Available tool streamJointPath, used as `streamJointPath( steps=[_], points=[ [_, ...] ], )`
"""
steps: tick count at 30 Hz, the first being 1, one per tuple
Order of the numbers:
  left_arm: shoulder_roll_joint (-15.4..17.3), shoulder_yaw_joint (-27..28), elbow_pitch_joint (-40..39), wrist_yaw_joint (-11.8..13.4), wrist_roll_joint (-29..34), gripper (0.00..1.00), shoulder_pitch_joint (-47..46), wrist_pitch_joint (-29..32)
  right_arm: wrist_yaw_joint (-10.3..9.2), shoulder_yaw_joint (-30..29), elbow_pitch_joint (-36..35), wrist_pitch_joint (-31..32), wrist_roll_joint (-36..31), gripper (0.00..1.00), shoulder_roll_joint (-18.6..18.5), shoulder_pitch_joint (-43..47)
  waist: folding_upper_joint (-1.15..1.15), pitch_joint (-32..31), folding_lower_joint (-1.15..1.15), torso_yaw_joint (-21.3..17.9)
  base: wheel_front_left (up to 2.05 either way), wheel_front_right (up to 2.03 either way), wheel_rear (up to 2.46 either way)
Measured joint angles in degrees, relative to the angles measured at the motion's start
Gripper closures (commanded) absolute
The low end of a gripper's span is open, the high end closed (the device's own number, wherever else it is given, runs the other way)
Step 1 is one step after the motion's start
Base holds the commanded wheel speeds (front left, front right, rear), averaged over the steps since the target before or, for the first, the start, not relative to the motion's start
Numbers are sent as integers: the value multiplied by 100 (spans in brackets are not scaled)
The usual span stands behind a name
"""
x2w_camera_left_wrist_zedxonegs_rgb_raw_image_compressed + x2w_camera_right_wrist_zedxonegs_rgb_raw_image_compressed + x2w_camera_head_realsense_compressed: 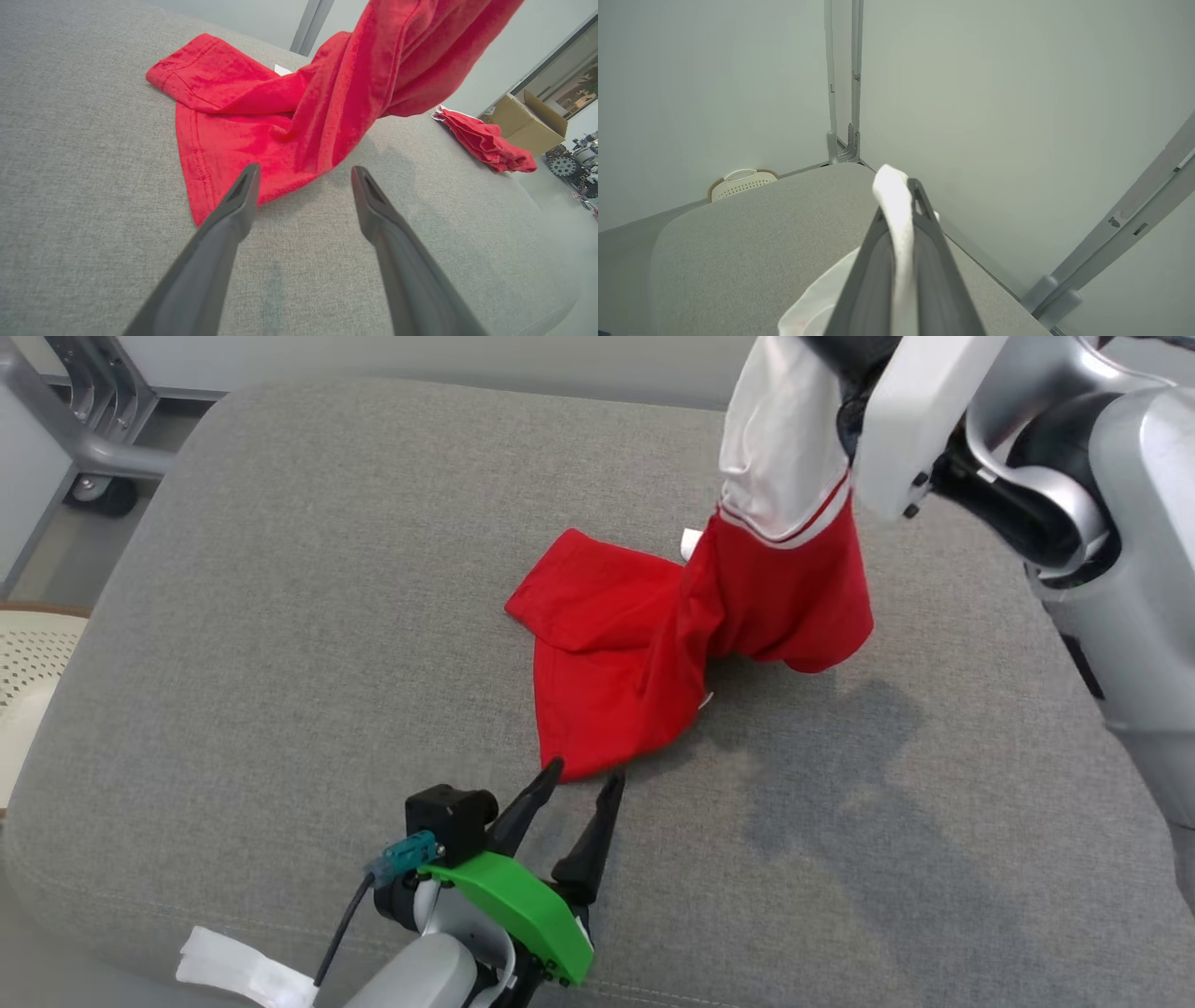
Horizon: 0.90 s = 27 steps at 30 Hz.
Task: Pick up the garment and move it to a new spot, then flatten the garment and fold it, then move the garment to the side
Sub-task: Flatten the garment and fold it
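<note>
The garment (644, 644) is red with a white, red-striped part at its top. Its lower half lies crumpled on the grey cushion (280, 663), and its upper part hangs lifted toward the right arm (934, 420). In the right wrist view my right gripper (909, 186) is shut on a fold of the garment's white fabric (896, 219), high above the cushion. My left gripper (585, 773) stands open low over the cushion, its fingertips just short of the garment's nearest red corner. In the left wrist view that left gripper (304, 170) has its left finger at the garment's (280, 116) hem with nothing between the fingers.
A second red cloth (486, 140) lies crumpled near the cushion's far edge, with a cardboard box (523, 121) beyond it. A cream perforated basket (28, 663) sits off the cushion's left side. A metal frame on wheels (84, 420) stands at the back left corner.
</note>
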Motion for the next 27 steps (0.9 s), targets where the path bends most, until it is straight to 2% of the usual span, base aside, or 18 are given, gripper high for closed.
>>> streamJointPath(
  steps=[1, 6, 10, 16, 19, 20, 24, 27],
  points=[
    [-16, -27, 3, -14, 1, 0, 24, 1, -35, -73, 108, 60, -29, 100, -25, -36, 0, -12, 0, 27, 0, 0, 0],
    [-86, -247, 10, -125, 0, 0, 41, 57, -449, -454, 712, 315, -260, 100, -281, -238, 0, -43, 0, 195, 0, 0, 0],
    [-165, -377, 26, -177, -11, 0, 39, 57, -542, -572, 980, 517, -426, 100, -612, -366, 0, -56, 0, 398, 0, 0, 0],
    [-211, -513, 157, -244, -197, 0, 42, 53, -446, -520, 808, 672, -258, 100, -504, -483, 0, -119, 0, 783, 0, 0, 0],
    [-211, -512, 241, -245, -237, 0, 74, 51, -309, -359, 658, 733, -127, 100, -385, -487, 0, -201, 0, 955, 0, 0, 0],
    [-210, -452, 304, -237, -255, 0, 159, 45, -246, -245, 536, 787, 36, 100, -223, -487, 0, -295, 0, 1025, 0, 0, 0],
    [-203, -383, 353, -177, -296, 0, 317, 2, -201, -75, 218, 934, 309, 100, 56, -487, 0, -521, 0, 1086, 0, 0, 0],
    [-203, -379, 356, -144, -297, 0, 355, -1, -172, -21, -18, 1032, 437, 100, 133, -487, 0, -686, 0, 1087, 0, 0, 0]
  ],
)
